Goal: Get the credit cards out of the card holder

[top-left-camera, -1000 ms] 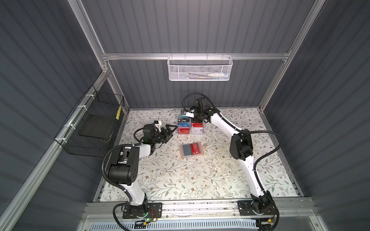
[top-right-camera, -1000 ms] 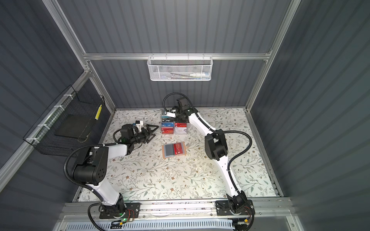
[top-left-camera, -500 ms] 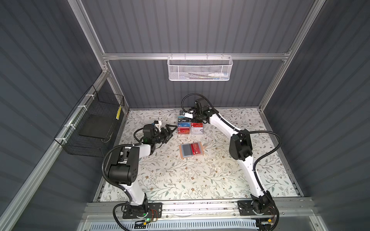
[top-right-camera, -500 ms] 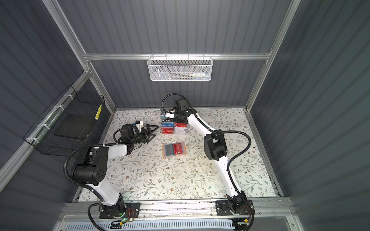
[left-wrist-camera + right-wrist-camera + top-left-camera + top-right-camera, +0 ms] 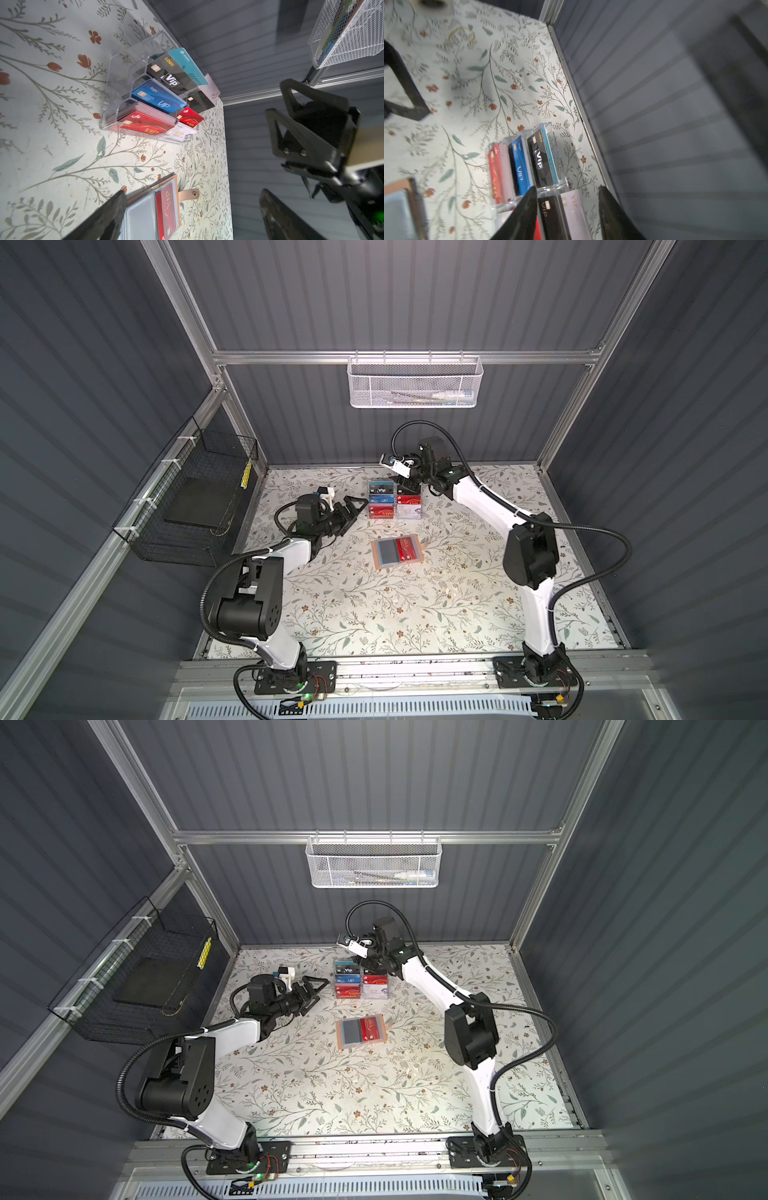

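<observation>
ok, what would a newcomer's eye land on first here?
The clear acrylic card rack at the back of the floral table, packed with coloured VIP cards, with the right pincer open above its rear tiers. Next, the peach card holder lying open mid-table, one red card in a sleeve; the left pincer is open, left of the rack.

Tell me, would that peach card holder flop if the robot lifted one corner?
Probably floppy: the card holder lies open like a thin booklet, so it would likely bend at the fold. Its clear sleeves look slick, so a pinch might slip. It is probably light, with one red card visible inside.
</observation>
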{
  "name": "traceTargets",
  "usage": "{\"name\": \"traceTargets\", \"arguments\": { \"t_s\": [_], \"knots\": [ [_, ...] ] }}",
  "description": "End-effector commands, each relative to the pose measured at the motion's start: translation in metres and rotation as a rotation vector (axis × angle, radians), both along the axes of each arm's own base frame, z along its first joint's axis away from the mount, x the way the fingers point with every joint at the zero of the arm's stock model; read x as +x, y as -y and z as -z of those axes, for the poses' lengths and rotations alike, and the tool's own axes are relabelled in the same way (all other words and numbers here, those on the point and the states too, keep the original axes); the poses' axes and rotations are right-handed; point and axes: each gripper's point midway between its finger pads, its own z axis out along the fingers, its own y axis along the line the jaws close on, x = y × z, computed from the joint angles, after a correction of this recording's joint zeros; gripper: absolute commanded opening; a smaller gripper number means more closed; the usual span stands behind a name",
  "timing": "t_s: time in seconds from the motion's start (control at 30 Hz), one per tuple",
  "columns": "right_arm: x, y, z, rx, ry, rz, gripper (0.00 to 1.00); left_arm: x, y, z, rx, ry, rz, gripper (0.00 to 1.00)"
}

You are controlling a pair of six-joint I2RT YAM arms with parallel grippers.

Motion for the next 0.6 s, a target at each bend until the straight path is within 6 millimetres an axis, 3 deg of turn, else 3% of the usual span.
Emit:
{"name": "traceTargets", "arguments": {
  "t_s": [0.0,0.1,0.13,0.4,0.57],
  "knots": [
    [-0.013,0.006,-0.031,0.133,0.008,0.044,0.68,0.006,0.003,-0.017,0.085,0.052,0.002,1.00],
    [-0.028,0.019,-0.036,0.175,-0.002,0.082,0.96,0.014,0.007,-0.025,0.122,0.074,0.004,1.00],
    [-0.033,0.025,-0.036,0.185,-0.007,0.102,0.99,0.018,0.009,-0.027,0.126,0.080,0.005,1.00],
    [-0.068,0.065,-0.017,0.228,-0.078,0.222,0.99,0.056,0.032,-0.039,0.123,0.131,0.029,1.00],
    [-0.084,0.087,-0.018,0.331,-0.112,0.315,0.99,0.080,0.057,-0.026,0.113,0.118,0.054,1.00]
  ]
}}
